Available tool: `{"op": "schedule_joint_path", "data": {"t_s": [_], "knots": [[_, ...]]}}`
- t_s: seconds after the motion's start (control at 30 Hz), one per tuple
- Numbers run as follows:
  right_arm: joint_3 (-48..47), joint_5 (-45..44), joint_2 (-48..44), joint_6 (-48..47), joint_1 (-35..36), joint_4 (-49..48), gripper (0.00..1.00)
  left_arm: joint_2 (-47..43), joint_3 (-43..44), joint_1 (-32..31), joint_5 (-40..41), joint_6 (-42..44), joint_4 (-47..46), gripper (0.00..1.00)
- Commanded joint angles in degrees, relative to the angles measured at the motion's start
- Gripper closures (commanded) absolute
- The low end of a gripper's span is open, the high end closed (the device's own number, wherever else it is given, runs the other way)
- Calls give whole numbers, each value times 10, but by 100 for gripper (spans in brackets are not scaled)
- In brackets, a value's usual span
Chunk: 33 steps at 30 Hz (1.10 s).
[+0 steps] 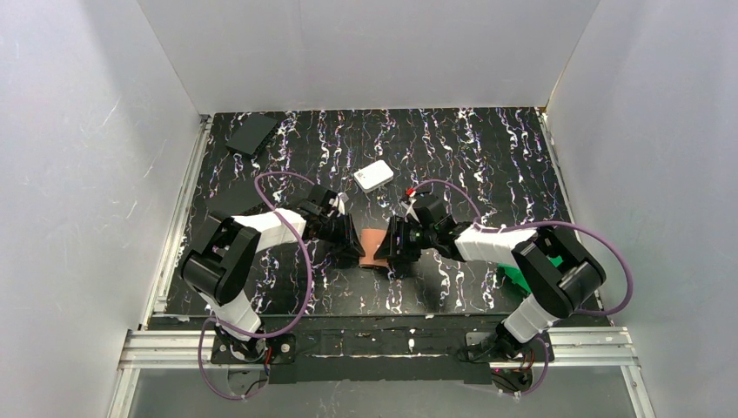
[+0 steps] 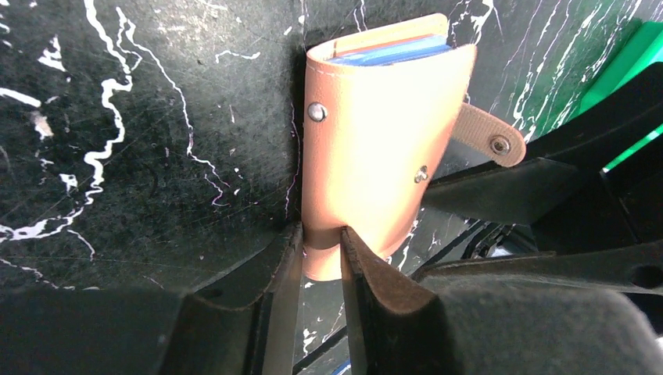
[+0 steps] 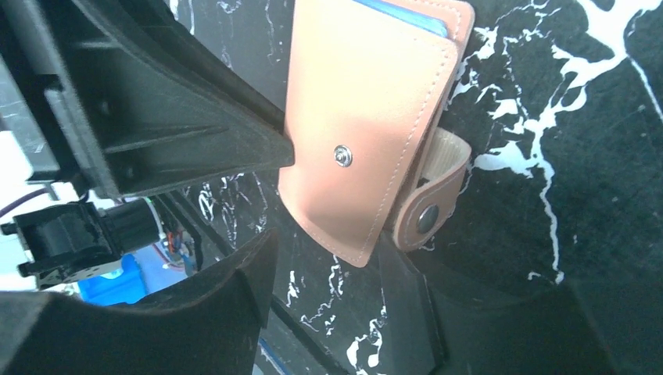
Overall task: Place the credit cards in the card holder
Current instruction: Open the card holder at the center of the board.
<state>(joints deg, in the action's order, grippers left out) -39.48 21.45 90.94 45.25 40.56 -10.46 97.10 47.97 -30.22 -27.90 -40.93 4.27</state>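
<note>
Card holder: light, floppy leather, prob. slippery; left tool narrow, pinching one edge; right tool wide around it, so best hold opp. cover edge.

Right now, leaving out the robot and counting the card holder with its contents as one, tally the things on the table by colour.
Orange-brown: 1, card holder
White: 1, box
Black: 2, flat case and a flat item by the left arm
Green: 1, bin, mostly hidden by the right arm
Total: 5
</note>
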Motion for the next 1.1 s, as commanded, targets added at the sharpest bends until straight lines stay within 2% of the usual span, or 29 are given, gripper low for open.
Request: {"op": "schedule_joint_path", "data": {"t_s": [0.0,0.13,0.47,0.63,0.77,0.93,1.07], "knots": [[1,25,-51,26,2,-76,43,-14,-15,-5,-7,3,-6,80],[-6,50,-37,35,2,-112,54,-26,-31,-5,1,-5,-30,81],[-20,108,34,87,5,-246,52,-45,-40,-5,4,-9,-24,81],[-48,114,66,64,12,-232,47,-104,-55,1,34,-3,16,65],[-68,122,86,42,20,-226,45,-176,-80,40,43,6,68,49],[-106,117,122,16,43,-193,44,-279,-99,116,38,27,143,47],[-121,110,158,13,54,-187,47,-325,-69,136,30,34,162,44]]}}
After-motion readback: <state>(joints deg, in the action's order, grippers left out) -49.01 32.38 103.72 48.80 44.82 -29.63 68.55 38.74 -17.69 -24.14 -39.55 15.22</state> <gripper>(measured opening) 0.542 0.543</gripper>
